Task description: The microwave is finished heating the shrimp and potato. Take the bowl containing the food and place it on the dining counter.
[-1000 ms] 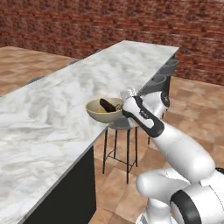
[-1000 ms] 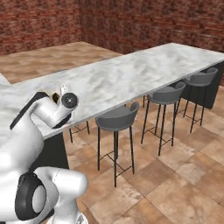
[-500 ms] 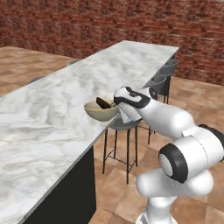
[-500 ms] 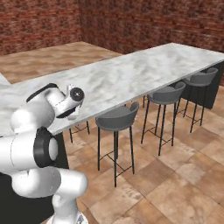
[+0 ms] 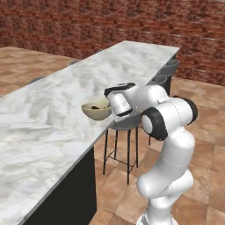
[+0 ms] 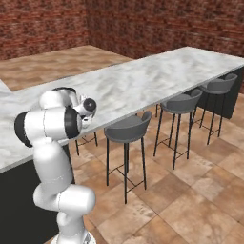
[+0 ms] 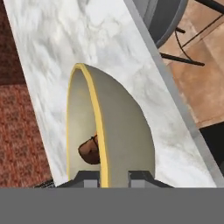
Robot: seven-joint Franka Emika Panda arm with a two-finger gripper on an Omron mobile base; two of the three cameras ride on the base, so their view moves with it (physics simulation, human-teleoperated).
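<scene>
The olive-tan bowl [image 5: 96,110] sits low over the dining counter [image 5: 66,105], close to its near edge; I cannot tell whether it touches the stone. My gripper [image 5: 110,107] is shut on the bowl's right-hand rim. In the hand view the bowl [image 7: 118,131] stands on edge between my fingertips [image 7: 85,177], with my gripper [image 7: 113,177] shut across its yellow rim. The dark brown potato [image 7: 89,151] lies inside. The shrimp is hidden in the bowl. The microwave is out of view. The marbled dining counter [image 6: 143,81] runs long to the far right.
Several grey bar stools [image 6: 127,131] stand along the counter's side, one stool [image 5: 127,123] directly under my forearm. Brick walls [image 5: 132,22] close the room behind. A tiled floor [image 6: 190,200] lies open on the right.
The arm has folded upward with its elbow raised. The bowl has shifted slightly left, further over the counter. The grip on the rim has tightened a little.
</scene>
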